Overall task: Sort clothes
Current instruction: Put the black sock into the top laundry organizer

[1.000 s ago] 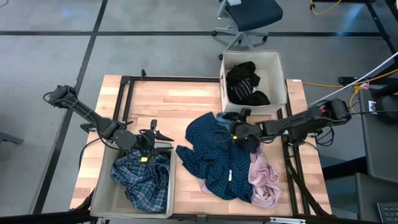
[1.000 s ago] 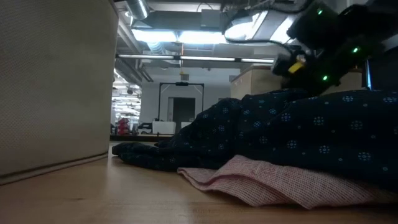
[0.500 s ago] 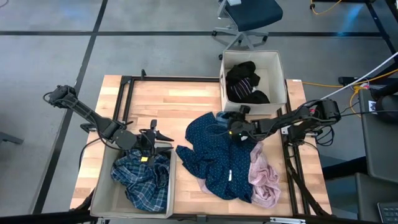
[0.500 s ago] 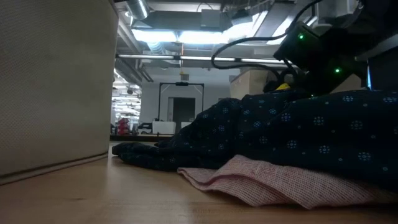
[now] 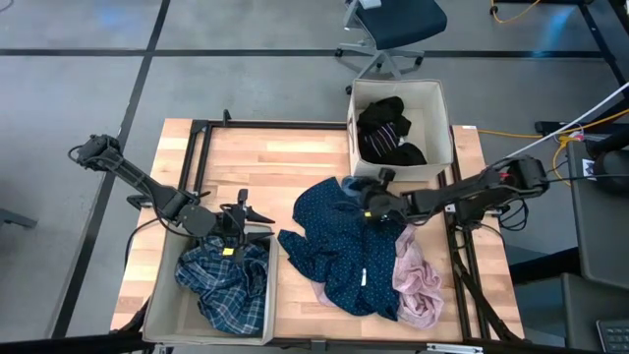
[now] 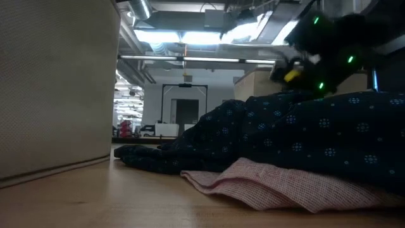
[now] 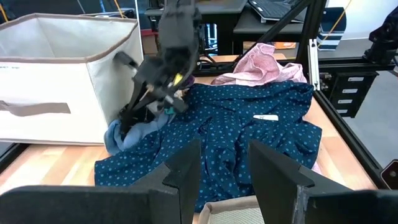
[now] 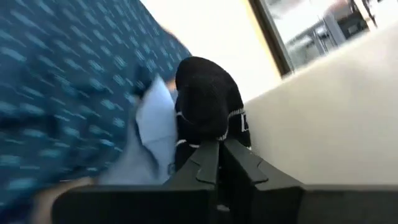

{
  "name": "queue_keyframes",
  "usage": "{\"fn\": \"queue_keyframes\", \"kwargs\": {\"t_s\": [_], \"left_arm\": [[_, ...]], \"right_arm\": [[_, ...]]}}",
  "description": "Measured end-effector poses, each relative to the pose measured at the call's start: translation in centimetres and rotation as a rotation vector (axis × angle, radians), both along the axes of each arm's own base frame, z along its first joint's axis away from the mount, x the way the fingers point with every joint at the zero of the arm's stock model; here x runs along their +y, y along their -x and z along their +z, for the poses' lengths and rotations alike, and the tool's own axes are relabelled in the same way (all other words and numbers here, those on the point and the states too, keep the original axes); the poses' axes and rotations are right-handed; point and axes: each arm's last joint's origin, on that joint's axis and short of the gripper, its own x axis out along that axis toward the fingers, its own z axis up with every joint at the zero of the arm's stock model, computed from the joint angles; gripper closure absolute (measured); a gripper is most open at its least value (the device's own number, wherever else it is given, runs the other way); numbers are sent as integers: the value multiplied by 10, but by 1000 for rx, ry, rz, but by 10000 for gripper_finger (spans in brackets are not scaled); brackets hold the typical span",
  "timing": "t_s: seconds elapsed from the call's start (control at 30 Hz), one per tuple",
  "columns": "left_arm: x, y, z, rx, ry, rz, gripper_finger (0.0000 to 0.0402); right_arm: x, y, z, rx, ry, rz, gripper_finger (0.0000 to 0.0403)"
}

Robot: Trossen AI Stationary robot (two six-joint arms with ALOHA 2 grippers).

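My right gripper (image 5: 372,205) is at the far edge of the clothes pile, beside the far box (image 5: 439,106), and is shut on a black piece with white markings (image 8: 208,99). Under it lies a small pale blue piece (image 7: 132,134). The navy white-dotted garment (image 5: 339,246) is spread over mid-table, with the pale pink garment (image 5: 418,280) at its right near side. The blue plaid shirt (image 5: 226,280) lies in the near-left box (image 5: 157,313). My left gripper (image 7: 224,168) hovers open over that box's far rim, holding nothing. My right gripper pinches a bunched part of the black piece (image 8: 210,134) between its two fingertips. The fingers slant down from the table's right. In the left wrist view the black cloth (image 7: 134,111) hangs slack below the fingers, its lower end on the pale blue piece.
The far box holds dark clothes (image 5: 388,133) and stands just beyond the right gripper. Black frame rails (image 5: 201,157) run along the table's left and right sides. Bare wood (image 5: 275,157) shows at the far middle. An office chair (image 5: 393,29) stands behind the table.
My right gripper has closed, barely moving from its place. The left arm has kept still.
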Motion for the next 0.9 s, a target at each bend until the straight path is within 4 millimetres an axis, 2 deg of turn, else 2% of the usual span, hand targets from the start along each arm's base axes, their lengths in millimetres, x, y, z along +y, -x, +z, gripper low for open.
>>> {"fn": "queue_keyframes", "kwargs": {"t_s": [0.17, 0.4, 0.53, 0.67, 0.9], "left_arm": [[0, 0, 0, -1, 1, 0, 277], [0, 0, 0, -1, 1, 0, 277], [0, 0, 0, 0, 1, 0, 277], [0, 0, 0, 0, 0, 0, 277], [0, 0, 0, -1, 5, 1, 277]], "right_arm": [[16, 2, 39, -27, -3, 66, 397], [25, 9, 112, -131, 16, 88, 395], [20, 18, 152, -185, 49, 61, 397], [10, 29, 184, -230, 130, -1, 394], [-17, 44, 221, -266, 248, -134, 391]]}}
